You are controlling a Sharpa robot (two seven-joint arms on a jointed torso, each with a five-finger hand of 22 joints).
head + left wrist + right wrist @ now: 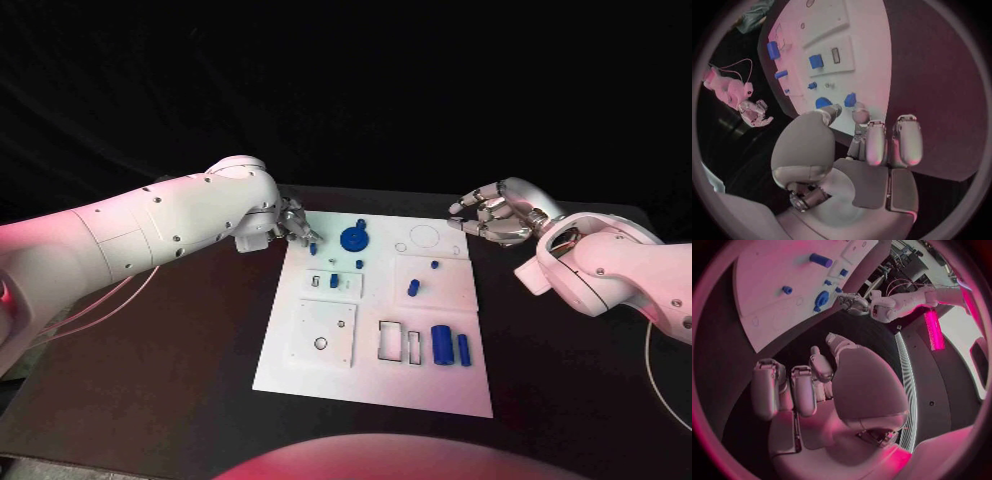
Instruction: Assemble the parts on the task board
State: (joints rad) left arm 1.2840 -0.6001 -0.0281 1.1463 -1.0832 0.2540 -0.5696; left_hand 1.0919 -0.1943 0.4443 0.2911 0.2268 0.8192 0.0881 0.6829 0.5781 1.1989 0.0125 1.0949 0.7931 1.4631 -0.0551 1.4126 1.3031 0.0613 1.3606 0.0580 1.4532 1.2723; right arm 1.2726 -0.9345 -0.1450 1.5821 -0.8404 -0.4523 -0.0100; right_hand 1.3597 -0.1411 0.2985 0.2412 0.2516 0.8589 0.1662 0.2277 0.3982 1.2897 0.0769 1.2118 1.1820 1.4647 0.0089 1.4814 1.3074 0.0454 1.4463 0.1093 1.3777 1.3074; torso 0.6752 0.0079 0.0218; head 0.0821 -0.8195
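Left hand [293,222] beside task board [378,385], lengthwise away

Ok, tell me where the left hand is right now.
In the head view, the left hand sits at the task board's far left corner, beside the large round blue part.

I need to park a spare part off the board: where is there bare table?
Black table is bare left of the task board below the left hand, and right of it below the right hand. The board's far half is crowded with blue parts.
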